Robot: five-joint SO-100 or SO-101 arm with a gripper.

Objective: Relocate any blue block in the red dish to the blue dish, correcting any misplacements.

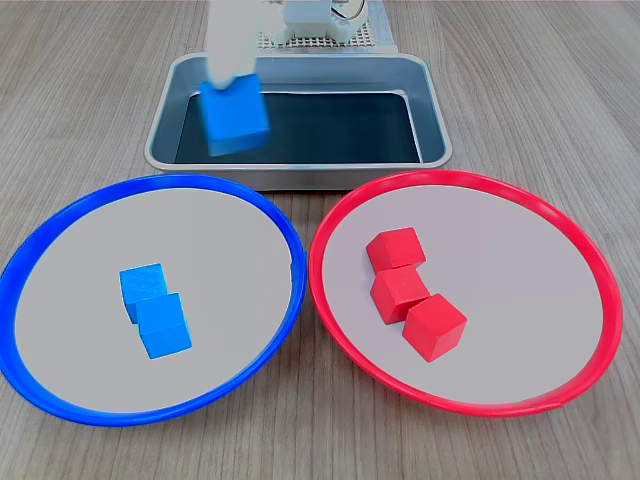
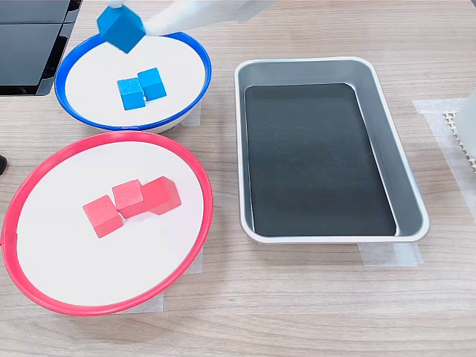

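We hold the small bright blue cube (image 1: pixel 234 114) in our pale gripper (image 2: pixel 132 30) above the blue-rimmed round dish (image 2: pixel 195 53), the red-rimmed round dish (image 1: pixel 470 187) holding only red cubes (image 1: pixel 410 290), so the lowering and the release remain.

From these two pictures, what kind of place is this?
Probably a lab or hobby bench set up for robot sorting practice: a wood-grain table with a taped-down metal tray, a red dish, a blue dish, and colour-matched cubes.
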